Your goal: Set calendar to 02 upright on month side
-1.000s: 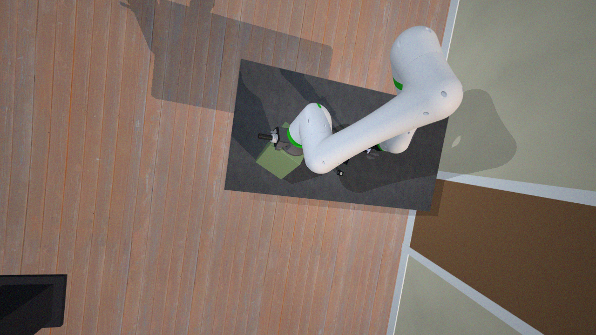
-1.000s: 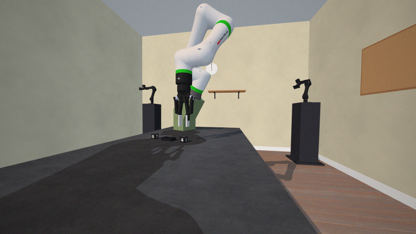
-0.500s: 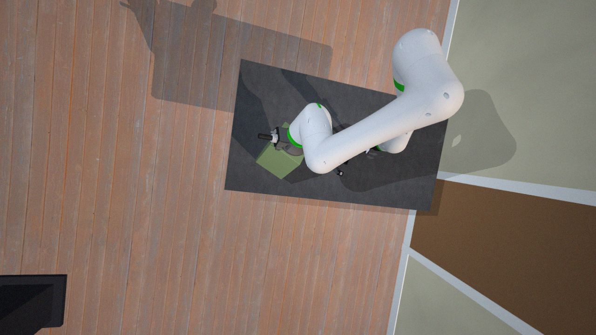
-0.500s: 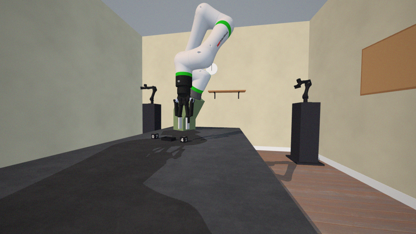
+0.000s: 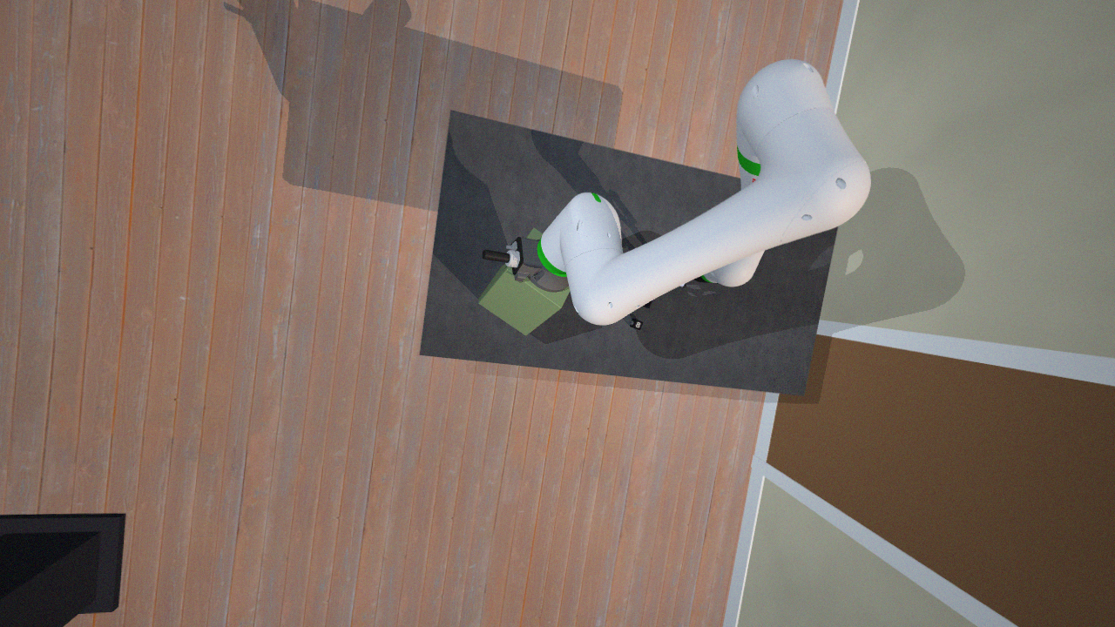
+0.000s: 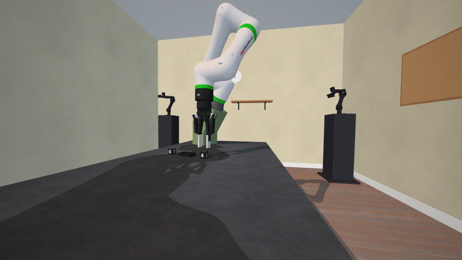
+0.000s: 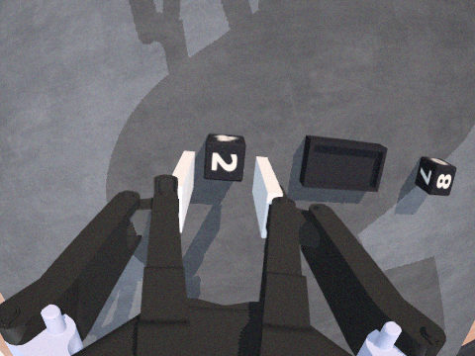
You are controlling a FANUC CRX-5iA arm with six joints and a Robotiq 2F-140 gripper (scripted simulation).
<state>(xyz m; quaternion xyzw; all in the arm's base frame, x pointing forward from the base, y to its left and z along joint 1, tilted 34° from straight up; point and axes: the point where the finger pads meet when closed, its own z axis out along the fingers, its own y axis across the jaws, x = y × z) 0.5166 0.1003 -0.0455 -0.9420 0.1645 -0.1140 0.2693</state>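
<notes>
Above the desk (image 5: 740, 374) (image 6: 194, 226), the fingers (image 6: 200, 141) stand partly open, white pads facing each other, with nothing gripped. They point down over the nearer cube (image 6: 203, 154) (image 7: 224, 160), which in the exterior view sits below the tips. That cube is black and rests on the desk, outside the tray; it carries a white 2 on top, turned sideways in the wrist view, and shows 4 and 1 in the exterior view. Just beside it lies the black tray (image 6: 187, 154) (image 7: 341, 165), flat, its interior unoccupied. On the tray's other side rests the second cube (image 5: 637, 323) (image 6: 171, 151) (image 7: 435, 176), showing 8 on top and 0 and 7 on its sides. The arm (image 5: 701, 241) (image 6: 209, 69), white with green bands, rises from a green pedestal (image 5: 522, 300) (image 6: 221, 121), folds at a high elbow and brings its wrist down vertically. Desk surface: dark grey, crossed by shadows. Room: plank floor (image 5: 233, 468) (image 6: 387, 207), pale walls, wall shelf (image 6: 252, 101), round white clock (image 6: 237, 76) partly hidden by the arm, and two small black arms, each on a dark stand.

arm (image 5: 693, 246) (image 6: 214, 69) lower, nearer the tabletop (image 5: 748, 350) (image 6: 258, 200) (image 7: 64, 99)
</notes>
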